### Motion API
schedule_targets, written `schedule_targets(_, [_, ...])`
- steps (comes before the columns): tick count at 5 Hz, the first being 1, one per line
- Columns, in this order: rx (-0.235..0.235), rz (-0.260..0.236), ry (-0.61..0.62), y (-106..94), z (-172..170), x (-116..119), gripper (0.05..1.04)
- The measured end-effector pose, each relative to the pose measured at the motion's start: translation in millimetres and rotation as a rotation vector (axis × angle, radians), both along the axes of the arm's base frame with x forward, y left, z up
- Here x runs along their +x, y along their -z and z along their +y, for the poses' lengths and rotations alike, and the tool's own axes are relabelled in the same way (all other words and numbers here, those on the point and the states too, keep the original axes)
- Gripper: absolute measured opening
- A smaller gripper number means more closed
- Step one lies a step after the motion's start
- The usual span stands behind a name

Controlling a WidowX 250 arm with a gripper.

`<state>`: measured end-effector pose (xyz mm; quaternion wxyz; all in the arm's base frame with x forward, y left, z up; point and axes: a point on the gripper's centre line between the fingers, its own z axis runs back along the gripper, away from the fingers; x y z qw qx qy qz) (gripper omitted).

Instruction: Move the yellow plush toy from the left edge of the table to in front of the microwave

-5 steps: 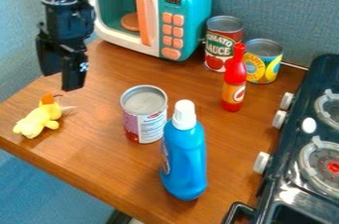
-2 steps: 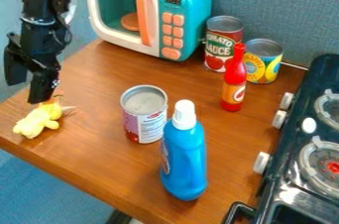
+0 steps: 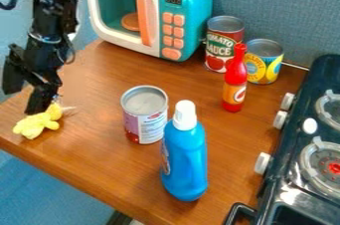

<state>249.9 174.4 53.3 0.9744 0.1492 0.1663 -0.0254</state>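
Small yellow toy, lying low on the wood before me.
I see a soft-looking, bright yellow figure (image 3: 37,124) with rounded, stubby lobes, one of them poking out toward the right of the view. It lies down on the brown tabletop (image 3: 100,144), near its left edge, stretched at a slant: one end toward the lower left, the other, partly hidden from sight, toward the upper right, where a thin pale bit sticks out.

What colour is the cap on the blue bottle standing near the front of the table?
The bottle's cap is white, seen best in the camera view.
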Motion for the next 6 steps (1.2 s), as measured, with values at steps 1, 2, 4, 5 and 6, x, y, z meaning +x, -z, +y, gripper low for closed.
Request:
schedule_targets(1, [-0.022,-0.009,0.004,5.1,-3,2,1.001])
schedule_targets(2, [-0.091,-0.036,0.016,9.3,-7,4,1.001])
schedule_targets(4, [-0.112,-0.065,0.008,14.9,-9,4,1.001])
schedule_targets(5, [-0.112,-0.068,0.024,27.7,-8,5,1.001])
schedule_targets(6, [-0.108,-0.081,0.031,30.4,-8,5,1.001])
